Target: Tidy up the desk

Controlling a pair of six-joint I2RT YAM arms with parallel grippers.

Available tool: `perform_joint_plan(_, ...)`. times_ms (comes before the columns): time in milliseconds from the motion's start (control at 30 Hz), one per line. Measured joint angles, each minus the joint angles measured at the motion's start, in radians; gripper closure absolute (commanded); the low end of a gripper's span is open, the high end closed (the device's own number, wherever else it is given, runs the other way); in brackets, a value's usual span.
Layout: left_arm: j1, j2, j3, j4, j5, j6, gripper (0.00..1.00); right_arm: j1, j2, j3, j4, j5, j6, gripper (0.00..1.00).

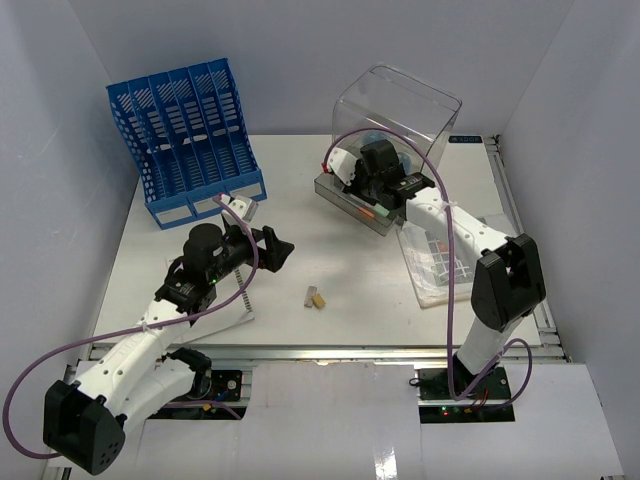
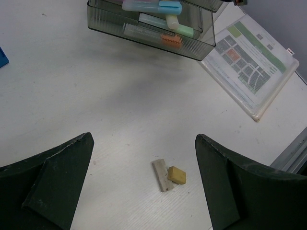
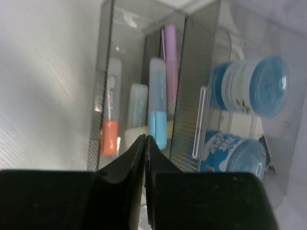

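On the white desk point(image 1: 350, 270) a grey eraser point(image 2: 162, 175) and a yellow eraser point(image 2: 176, 175) lie touching each other, seen as a small pair point(image 1: 316, 298) in the top view. My left gripper point(image 2: 144, 138) hovers open above and just behind them, jaws wide and empty. My right gripper point(image 3: 145, 139) is shut on nothing. It is poised over the pulled-out drawer point(image 3: 139, 110) of the clear plastic drawer box point(image 1: 400, 110). The drawer holds several highlighters and pens, among them a blue one point(image 3: 157, 103) and an orange-capped one point(image 3: 110, 136).
A blue slotted file rack point(image 1: 185, 130) stands at the back left. A plastic sleeve with a printed sheet point(image 1: 435, 265) lies to the right of the drawer. A spiral notepad point(image 1: 238, 305) lies under my left arm. Two blue-lidded jars point(image 3: 254, 86) sit inside the box.
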Motion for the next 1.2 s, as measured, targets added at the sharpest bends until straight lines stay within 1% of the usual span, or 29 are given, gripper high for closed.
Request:
perform_joint_plan(233, 0.0, -0.003, 0.0, 0.0, 0.0, 0.0, 0.02, -0.05, 0.062, -0.032, -0.008, 0.087, -0.037, 0.92)
perform_joint_plan(400, 0.0, -0.005, 0.0, 0.0, 0.0, 0.0, 0.02, -0.057, 0.091, -0.033, -0.009, 0.111, -0.052, 0.92)
perform_joint_plan(667, 0.0, -0.005, 0.0, 0.0, 0.0, 0.0, 0.02, -0.057, 0.222, 0.039, -0.02, 0.137, -0.063, 0.92)
perform_joint_plan(833, 0.0, -0.005, 0.0, 0.0, 0.0, 0.0, 0.02, -0.057, 0.262, 0.076, -0.028, 0.139, -0.063, 0.92)
perform_joint_plan(967, 0.0, -0.005, 0.0, 0.0, 0.0, 0.002, 0.02, -0.057, 0.262, 0.103, -0.035, 0.116, -0.053, 0.92)
perform_joint_plan(1100, 0.0, -0.005, 0.0, 0.0, 0.0, 0.004, 0.02, -0.057, 0.222, 0.107, -0.061, 0.04, -0.036, 0.9)
perform_joint_plan(1200, 0.0, -0.005, 0.0, 0.0, 0.0, 0.004, 0.02, -0.058, 0.158, 0.099, -0.082, -0.076, -0.019, 0.88)
